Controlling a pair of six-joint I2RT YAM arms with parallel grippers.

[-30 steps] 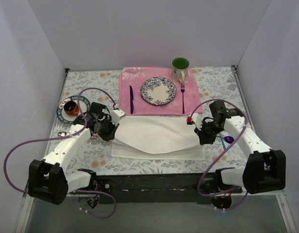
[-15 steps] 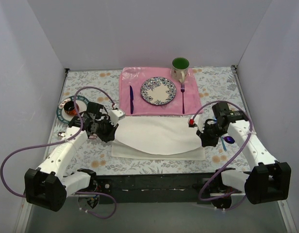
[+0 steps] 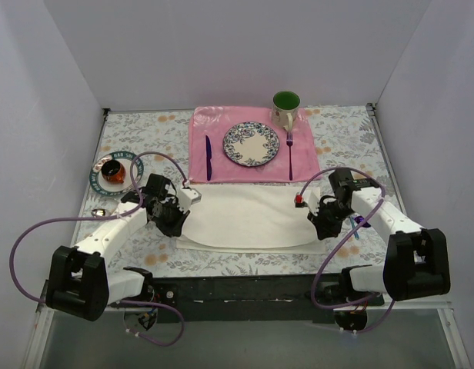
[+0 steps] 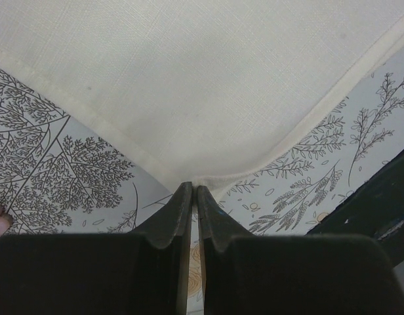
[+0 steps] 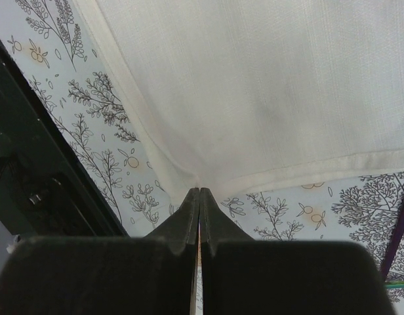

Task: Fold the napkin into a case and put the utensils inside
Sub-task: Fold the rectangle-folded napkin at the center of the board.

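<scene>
- Napkin lies spread on the table, just on the near side of the pink placemat and between the two arms. It is a wide, flat strip and not yet the narrow pocket the task calls for.
- Left gripper has its jaws pressed together on a hemmed corner of the cloth. The wrist view shows that corner raised a little off the patterned tabletop.
- Right gripper is clamped the same way on the opposite corner, jaws fully closed with only the hem between them.
- Pinching both ends at once probably keeps the edge taut and level, so a layer can be carried over as one straight fold rather than bunching in the middle.
- Utensils seem to lie on the table just beside the right arm, mostly hidden by it. They are likely parked there within reach until the pocket exists.
- Plate sits on the placemat, well clear of the folding.
</scene>
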